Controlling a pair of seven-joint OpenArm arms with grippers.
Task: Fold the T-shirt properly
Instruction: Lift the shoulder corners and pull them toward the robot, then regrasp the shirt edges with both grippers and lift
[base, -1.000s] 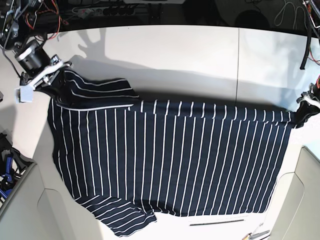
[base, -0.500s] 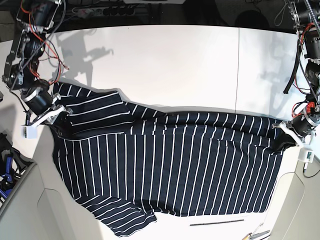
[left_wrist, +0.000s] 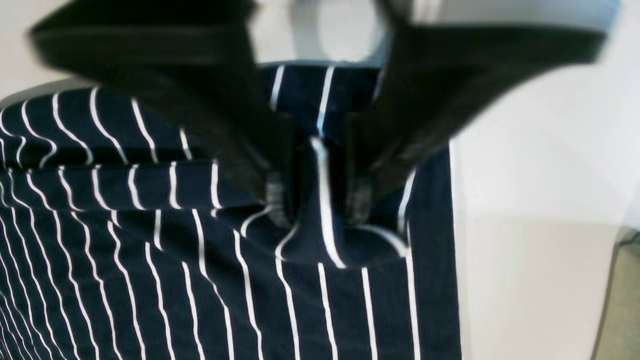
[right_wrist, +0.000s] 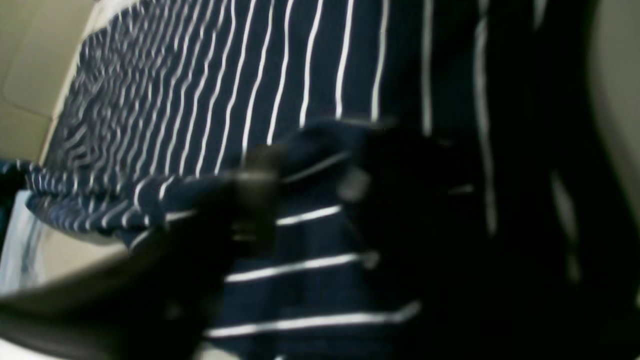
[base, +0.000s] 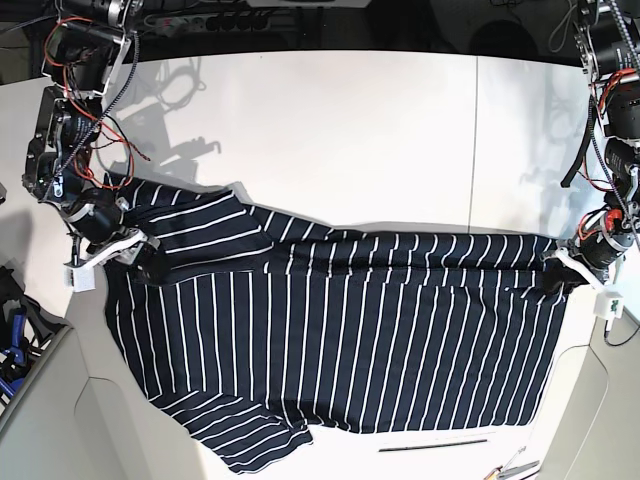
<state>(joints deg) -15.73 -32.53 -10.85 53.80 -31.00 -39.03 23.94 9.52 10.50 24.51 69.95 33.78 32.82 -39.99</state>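
White tabletop under the striped T-shirt; left hand slightly parted astride a fabric ridge, right hand too blurred to tell.

You see soft, matt navy cloth T-shirt with thin white stripes lying on the smooth, faintly glossy white table.
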